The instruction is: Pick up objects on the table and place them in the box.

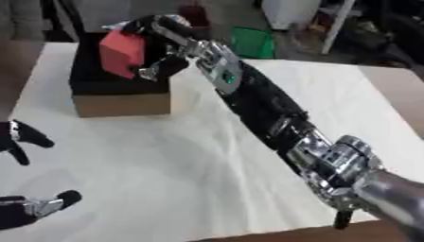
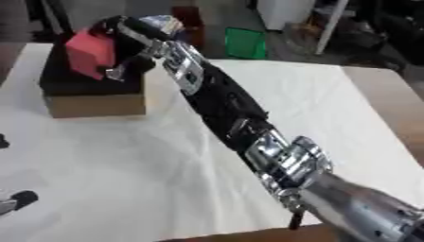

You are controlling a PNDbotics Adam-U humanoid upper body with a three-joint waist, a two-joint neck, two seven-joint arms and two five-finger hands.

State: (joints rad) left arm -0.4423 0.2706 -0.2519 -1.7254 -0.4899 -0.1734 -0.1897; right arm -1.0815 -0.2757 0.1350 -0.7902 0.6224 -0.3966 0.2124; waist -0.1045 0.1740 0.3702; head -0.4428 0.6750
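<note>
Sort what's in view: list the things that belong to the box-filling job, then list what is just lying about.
Part of the job:
- red block, held in the right hand above the box
- cardboard box, dark inside, at the table's far left
- left hand, idle and open at the left edge

Just lying about:
- green bin on the floor beyond the table
- white tablecloth

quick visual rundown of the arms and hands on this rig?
Right arm: black forearm shell, a small green patch near the wrist, and bright silver ribbed joints at the wrist and elbow. Right hand: black fingers with silver metal links. Left hand: black fingers with a silver segment, at the lower left edge.
</note>
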